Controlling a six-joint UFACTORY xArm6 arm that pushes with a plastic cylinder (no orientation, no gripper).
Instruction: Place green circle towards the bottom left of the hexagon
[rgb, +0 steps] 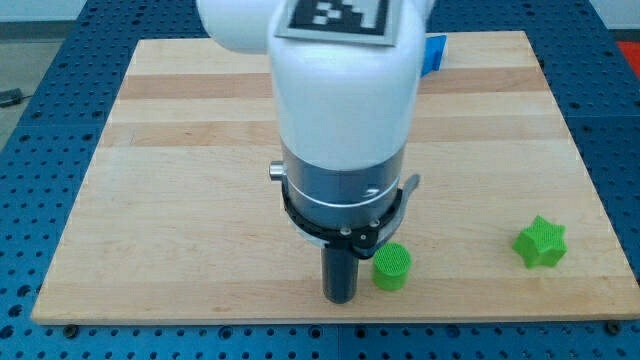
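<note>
The wooden counter (180, 200) fills most of the view, and much of its middle is hidden by the white arm body (340, 90) that hangs over it. No hand is fitted, so no spread or pinch can be reported; the arm ends in a dark rod, and my tip (340, 298) is set down near the counter's bottom edge.

A blue block (433, 52) is partly seen at the view's top, its shape hidden behind the arm. A green star block (541, 243) lies well apart at the view's right, near the right edge.

The green circle (392, 267) stands just beside my tip, on its right, and whether they touch cannot be told. No hexagon is visible; it may be concealed by the arm.

The tip appears placed for a sideways or upward push. Little room is left below the circle, while open board lies to the left.
</note>
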